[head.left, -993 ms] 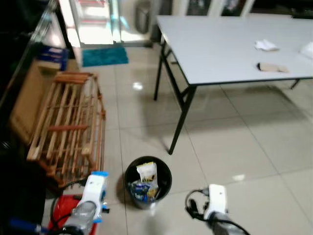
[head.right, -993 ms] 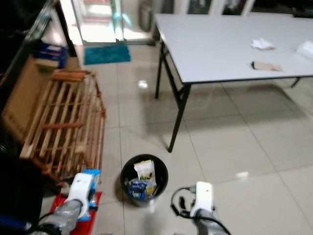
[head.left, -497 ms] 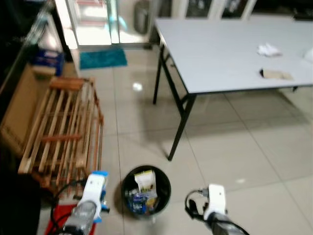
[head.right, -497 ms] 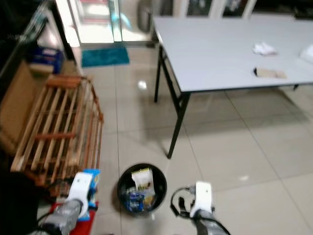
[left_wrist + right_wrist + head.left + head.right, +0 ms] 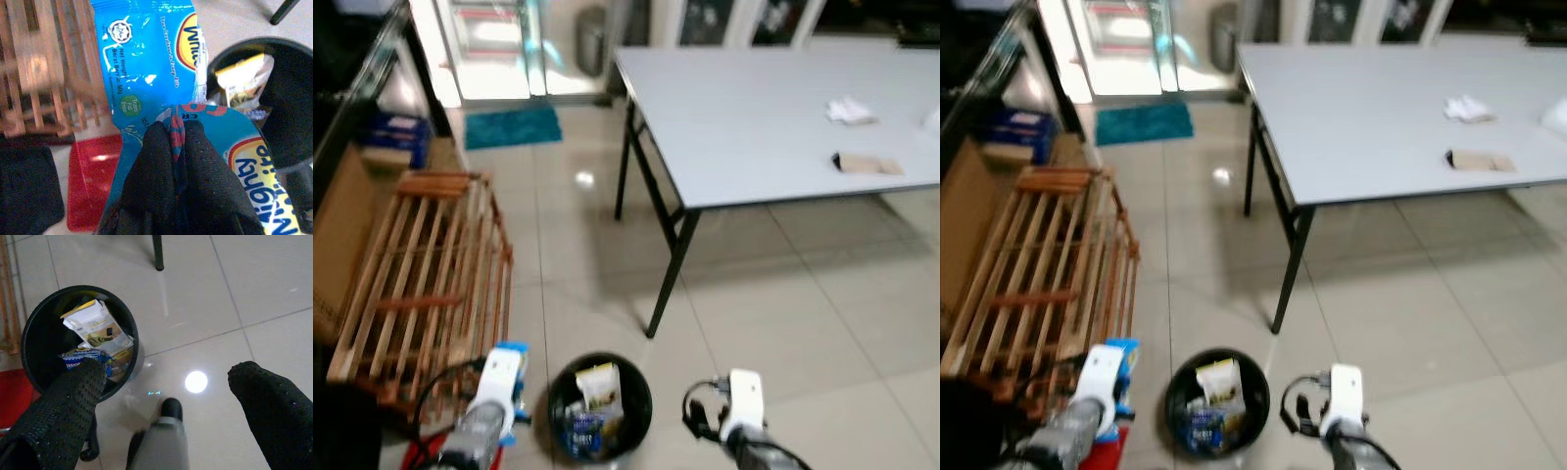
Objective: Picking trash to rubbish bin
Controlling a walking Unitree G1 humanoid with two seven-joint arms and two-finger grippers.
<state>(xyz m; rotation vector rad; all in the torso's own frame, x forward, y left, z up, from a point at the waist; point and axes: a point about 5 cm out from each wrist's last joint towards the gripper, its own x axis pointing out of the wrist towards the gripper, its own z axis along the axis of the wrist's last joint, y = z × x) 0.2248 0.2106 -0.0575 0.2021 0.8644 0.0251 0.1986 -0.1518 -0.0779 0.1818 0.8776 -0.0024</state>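
The left gripper [image 5: 178, 142] pinches a blue snack wrapper [image 5: 146, 58], held just beside the black rubbish bin [image 5: 34, 333], which seems about half full of packets. The right gripper [image 5: 166, 396] is spread wide and empty, above the tiled floor [image 5: 274, 279] near the bin.

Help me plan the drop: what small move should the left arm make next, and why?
Probably swing the left gripper over the black bin. Its jaws pinch the blue snack wrapper, and the bin's opening sits just beside it, not beneath.
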